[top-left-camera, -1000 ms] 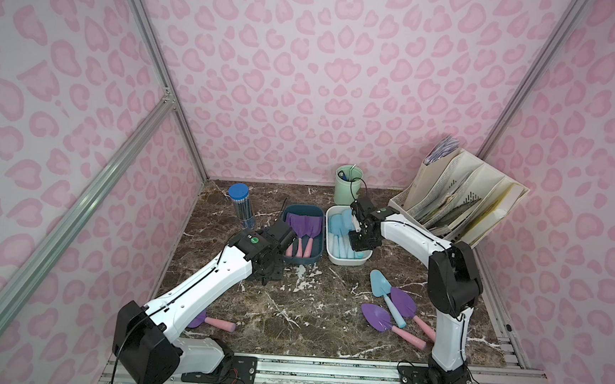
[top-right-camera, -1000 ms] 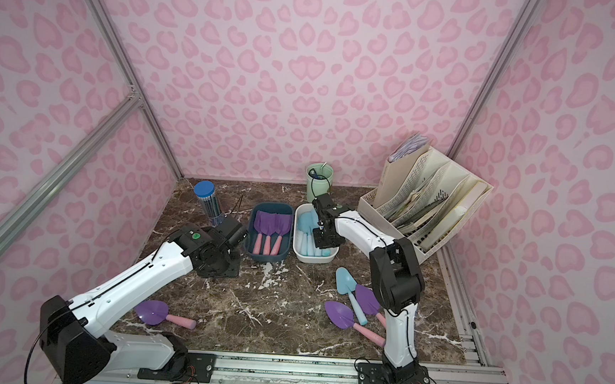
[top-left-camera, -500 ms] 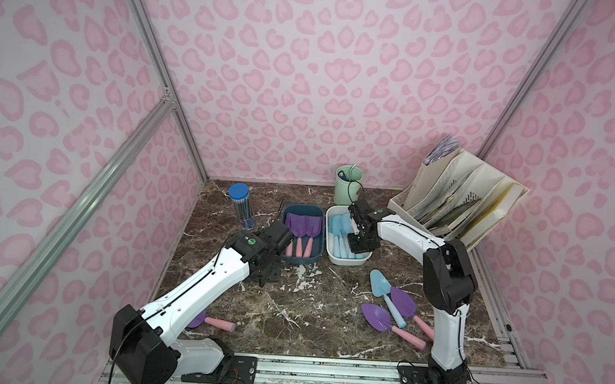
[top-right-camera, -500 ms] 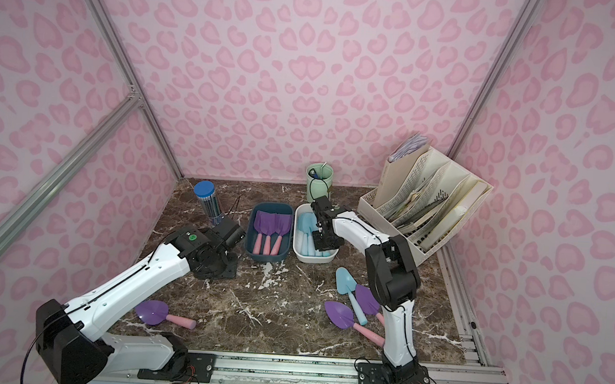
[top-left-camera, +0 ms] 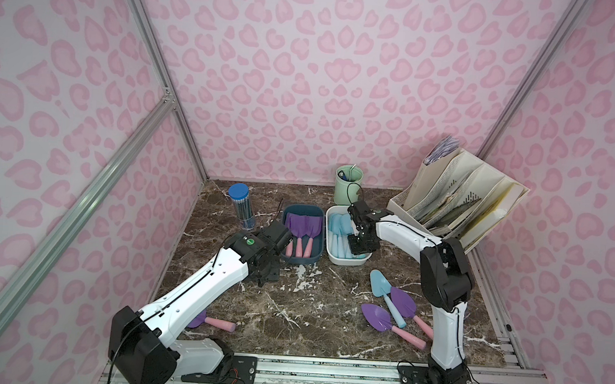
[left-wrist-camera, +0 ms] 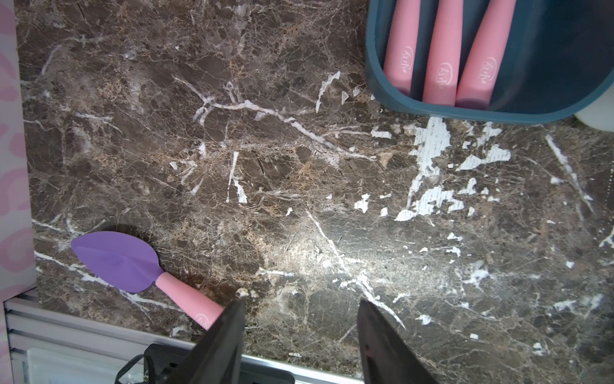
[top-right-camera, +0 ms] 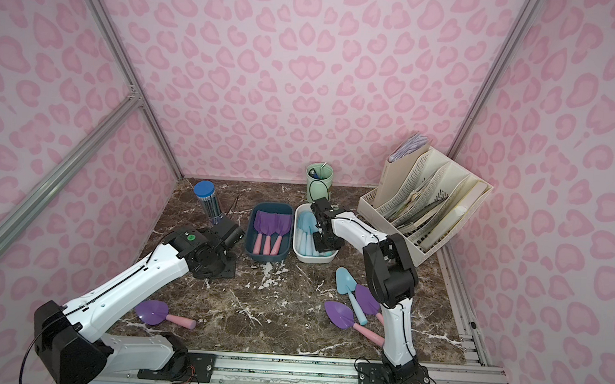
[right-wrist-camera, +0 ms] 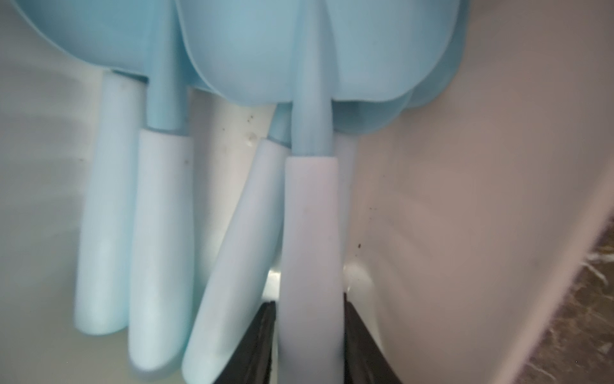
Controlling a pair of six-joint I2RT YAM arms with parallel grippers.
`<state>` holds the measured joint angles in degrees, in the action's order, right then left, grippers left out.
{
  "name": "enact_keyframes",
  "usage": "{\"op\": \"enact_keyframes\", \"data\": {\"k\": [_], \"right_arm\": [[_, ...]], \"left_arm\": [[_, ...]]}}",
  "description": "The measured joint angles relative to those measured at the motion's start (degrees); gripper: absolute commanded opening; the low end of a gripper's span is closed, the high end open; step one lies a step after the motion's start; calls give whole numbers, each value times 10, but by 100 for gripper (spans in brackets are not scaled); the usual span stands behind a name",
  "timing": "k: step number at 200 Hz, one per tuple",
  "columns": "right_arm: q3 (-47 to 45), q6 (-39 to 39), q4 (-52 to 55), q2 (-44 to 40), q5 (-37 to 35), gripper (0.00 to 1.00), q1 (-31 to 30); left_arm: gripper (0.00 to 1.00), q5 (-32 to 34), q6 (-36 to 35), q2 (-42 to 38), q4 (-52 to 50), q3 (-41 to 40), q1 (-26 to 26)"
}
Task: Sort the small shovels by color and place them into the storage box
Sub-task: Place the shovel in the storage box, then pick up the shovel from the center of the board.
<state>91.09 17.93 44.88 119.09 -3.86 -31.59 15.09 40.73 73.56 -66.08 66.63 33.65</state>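
In the white box (top-left-camera: 347, 261) lie several light blue shovels (top-left-camera: 336, 227). My right gripper (top-left-camera: 359, 246) reaches down into it. In the right wrist view the gripper (right-wrist-camera: 310, 299) straddles one light blue handle (right-wrist-camera: 310, 216), which lies among the others; a thin gap shows at one finger, so it is open. The dark blue box (top-left-camera: 301, 262) holds three purple shovels (top-left-camera: 303, 225) with pink handles. My left gripper (left-wrist-camera: 300, 302) hangs open and empty over bare table beside it. Loose on the table are a light blue shovel (top-left-camera: 381, 283), two purple ones (top-left-camera: 403, 303) (top-left-camera: 377, 316), and one at the front left (left-wrist-camera: 119, 257).
A clear pencil tube with a blue cap (top-left-camera: 242, 207) stands at the back left. A green cup (top-left-camera: 348, 181) and a cream file rack (top-left-camera: 461, 200) stand at the back. Pink walls close three sides, and a metal rail (top-left-camera: 323, 368) runs along the front.
The right jaws have eased slightly apart around the light blue handle inside the white box. Both arms have barely moved.
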Motion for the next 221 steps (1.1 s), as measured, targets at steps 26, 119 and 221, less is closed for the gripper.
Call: {"op": "enact_keyframes", "data": {"k": [26, 119, 221], "right_arm": [[0, 0, 1, -2, -1, 45, 0], [27, 5, 27, -66, -19, 51, -2], [11, 30, 45, -176, -40, 51, -3]], "left_arm": [[59, 0, 0, 0, 0, 0, 0], [61, 45, 29, 9, -30, 6, -2], [63, 47, 169, -48, -40, -139, -73]]}}
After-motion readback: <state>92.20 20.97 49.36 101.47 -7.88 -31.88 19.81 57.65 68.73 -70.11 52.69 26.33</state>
